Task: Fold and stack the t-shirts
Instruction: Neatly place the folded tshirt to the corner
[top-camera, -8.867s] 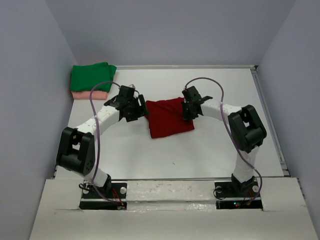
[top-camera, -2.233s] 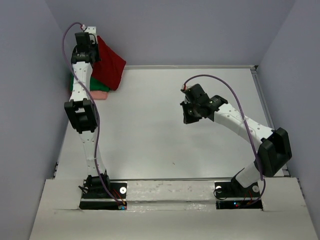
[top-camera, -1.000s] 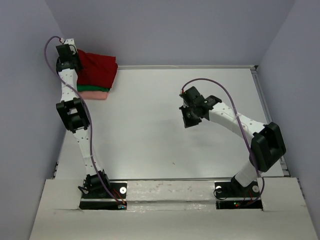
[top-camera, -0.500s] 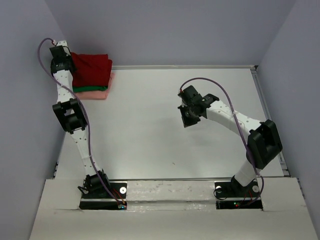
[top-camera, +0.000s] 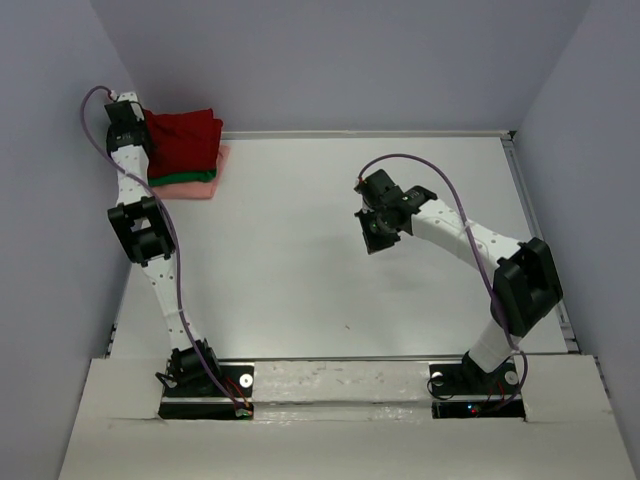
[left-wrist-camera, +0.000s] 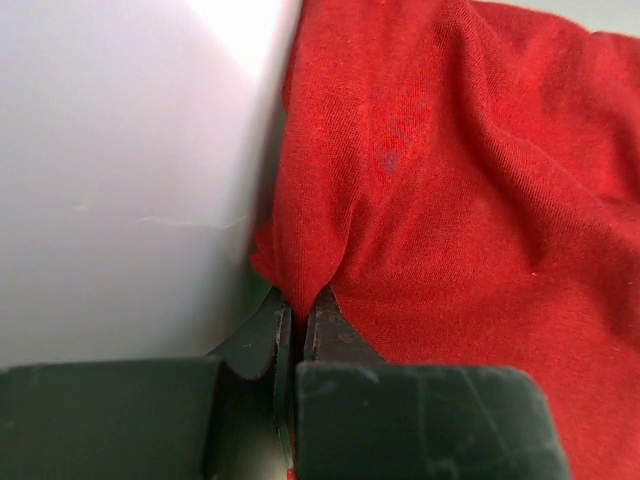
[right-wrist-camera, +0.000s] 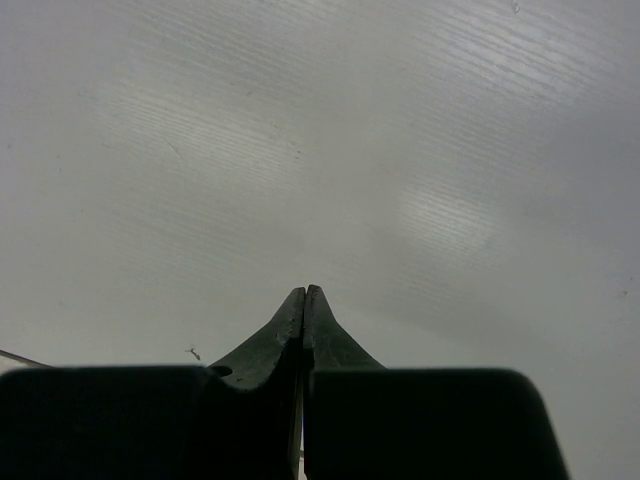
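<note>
The folded red t-shirt (top-camera: 185, 140) lies on top of the green t-shirt (top-camera: 186, 177) and the pink t-shirt (top-camera: 200, 189) at the table's far left corner. My left gripper (top-camera: 133, 125) is at the stack's left edge against the wall, shut on a pinch of the red t-shirt (left-wrist-camera: 440, 190); its gripper (left-wrist-camera: 298, 300) holds the cloth's edge between the tips. My right gripper (top-camera: 375, 240) hovers over the bare table middle, shut and empty; in its wrist view the gripper (right-wrist-camera: 304, 292) shows only tabletop.
The left wall (left-wrist-camera: 120, 150) stands right beside the left gripper. The white table (top-camera: 320, 280) has a raised rim (top-camera: 530, 200) on the right. Walls enclose the back and both sides.
The left arm has swung the red t-shirt left and down onto the green and pink stack and settled it a little further left. The right gripper has risen and shifted.
</note>
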